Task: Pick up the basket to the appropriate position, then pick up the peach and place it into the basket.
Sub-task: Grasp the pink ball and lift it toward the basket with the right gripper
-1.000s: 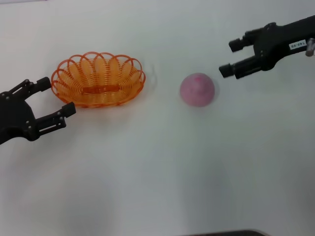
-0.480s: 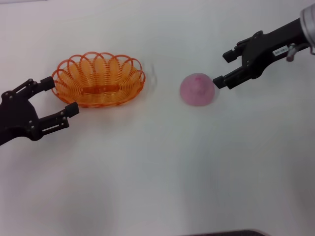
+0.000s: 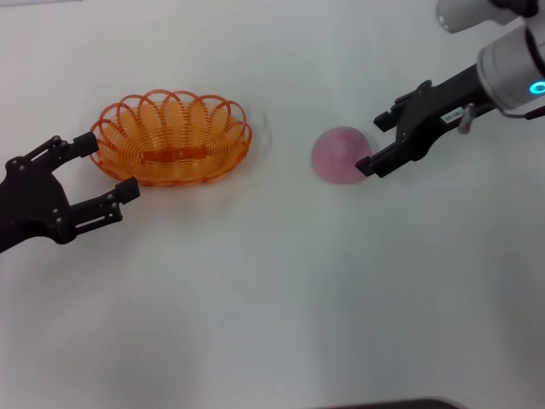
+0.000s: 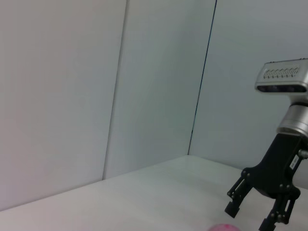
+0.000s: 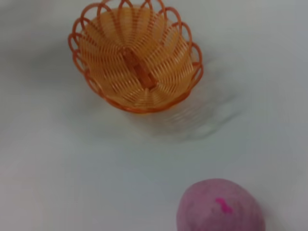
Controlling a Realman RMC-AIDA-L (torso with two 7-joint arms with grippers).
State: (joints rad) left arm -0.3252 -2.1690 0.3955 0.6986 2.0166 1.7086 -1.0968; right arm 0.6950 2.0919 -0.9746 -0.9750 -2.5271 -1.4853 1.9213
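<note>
moved: right claw (image 3: 376, 143) has dropped in beside peach (image 3: 341, 155), fingers spread, one tip close to it
worktop (image 3: 281, 290): wide bare front
basket (image 3: 170, 138): empty, left of peach
left claw (image 3: 100, 166): released, near basket rim

Glossy plastic basket (image 3: 170, 139) (matte peach (image 3: 340, 155))

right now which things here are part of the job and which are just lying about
Part of the job:
- shallow oval orange plastic wire-weave basket, empty
- round matte pink peach, on the table
- right tool, open beside the peach
- left tool, open by the basket

Just lying about:
- nothing besides the white table
</note>
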